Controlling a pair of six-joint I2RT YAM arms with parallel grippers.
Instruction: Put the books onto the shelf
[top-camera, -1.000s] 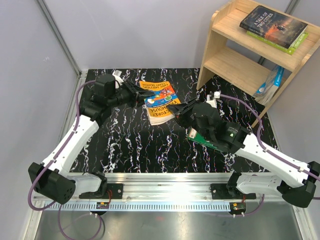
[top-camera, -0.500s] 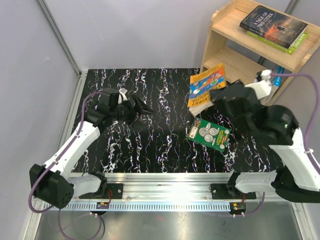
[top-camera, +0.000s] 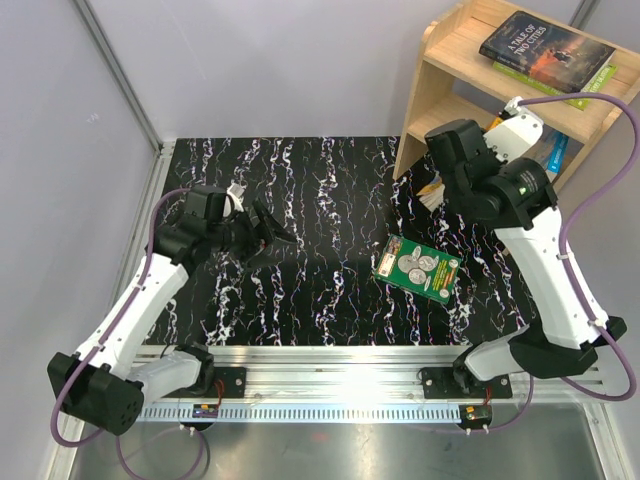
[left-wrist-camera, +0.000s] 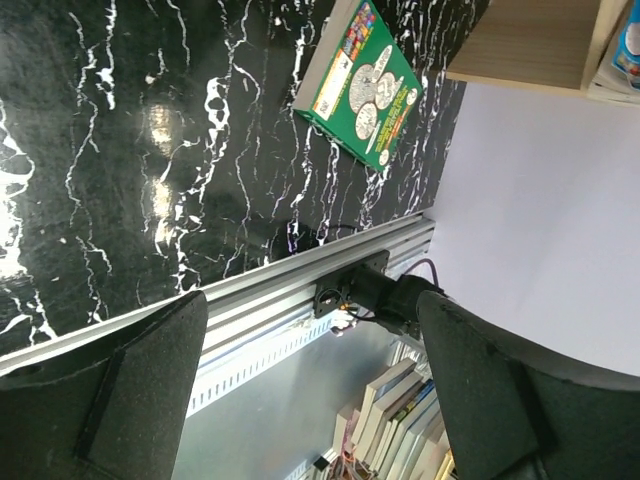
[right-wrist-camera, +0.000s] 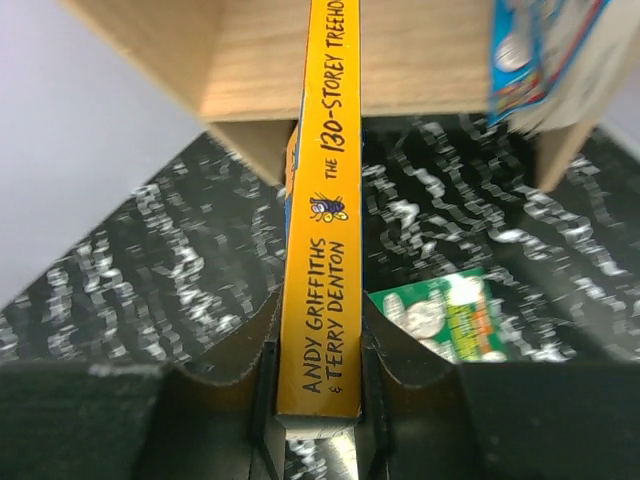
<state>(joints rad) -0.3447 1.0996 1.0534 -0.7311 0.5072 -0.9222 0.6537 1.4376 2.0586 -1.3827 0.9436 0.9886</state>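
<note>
Top cam: high behind the arms, looking down on the whole black white-veined table. Left wrist cam faces its near edge from above; right one's close against the light-wood two-tier shelf. All share the dark-green coin-cover paperback.

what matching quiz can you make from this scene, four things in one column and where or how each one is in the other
Things:
1. green coin book
2. orange-spined book
3. dark book
4. left gripper

Places or states:
A. stacked on the top board of the shelf
B. open, holding nothing
C. lying flat on the table
D. clamped in the right gripper

Pairs: 1-C, 2-D, 3-A, 4-B
</note>
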